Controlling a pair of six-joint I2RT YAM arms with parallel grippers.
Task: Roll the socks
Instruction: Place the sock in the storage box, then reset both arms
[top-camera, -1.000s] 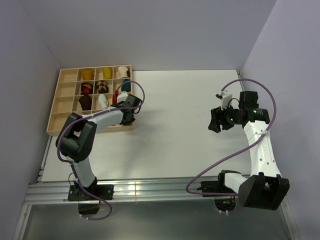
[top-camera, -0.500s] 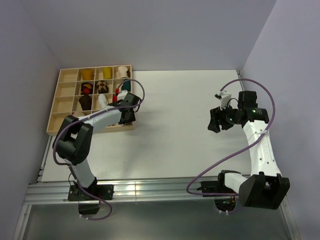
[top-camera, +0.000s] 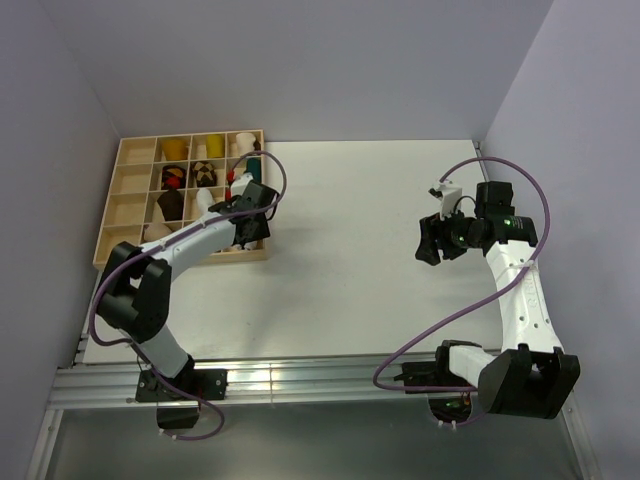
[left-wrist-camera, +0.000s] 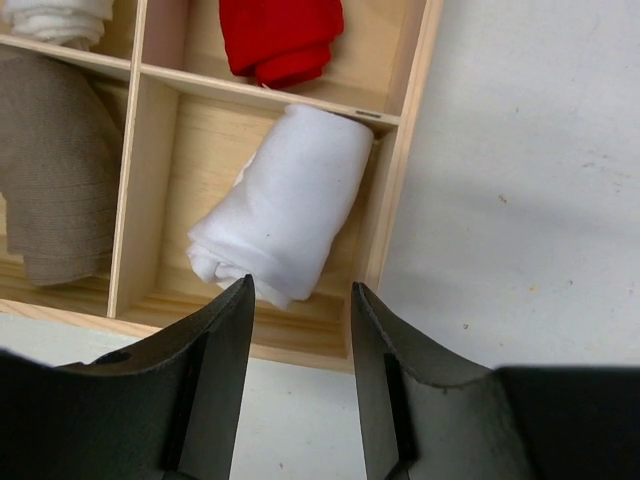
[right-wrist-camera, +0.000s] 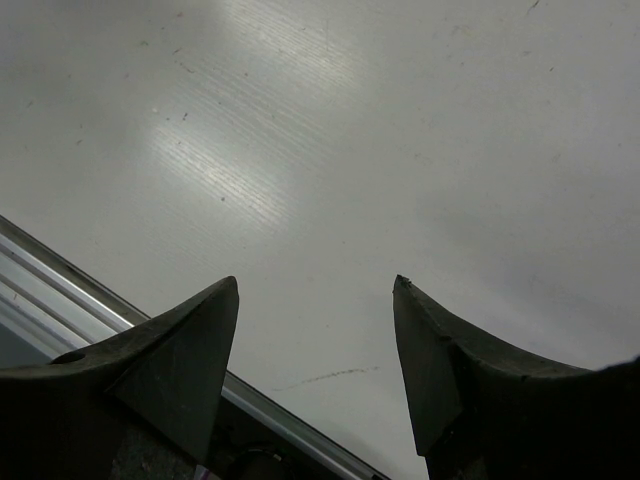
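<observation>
A white rolled sock (left-wrist-camera: 285, 215) lies in the near right corner compartment of the wooden tray (left-wrist-camera: 395, 190). My left gripper (left-wrist-camera: 300, 285) hangs just above and in front of that roll, open, with nothing between its fingers. In the top view the left gripper (top-camera: 250, 236) is over the tray's (top-camera: 110, 215) near right corner. A red roll (left-wrist-camera: 280, 35) fills the compartment behind, and a brown sock (left-wrist-camera: 55, 170) lies in the one to the left. My right gripper (top-camera: 430, 245) (right-wrist-camera: 315, 282) is open over bare table at the right, holding nothing.
Several more rolled socks (top-camera: 190, 175) sit in the tray's far compartments. The table's metal front rail (right-wrist-camera: 60, 290) shows below the right gripper. Walls close the table in at the left, back and right.
My left gripper's jaws have widened and stand apart from the white roll, and the left arm's elbow has swung left. The right arm has not moved.
</observation>
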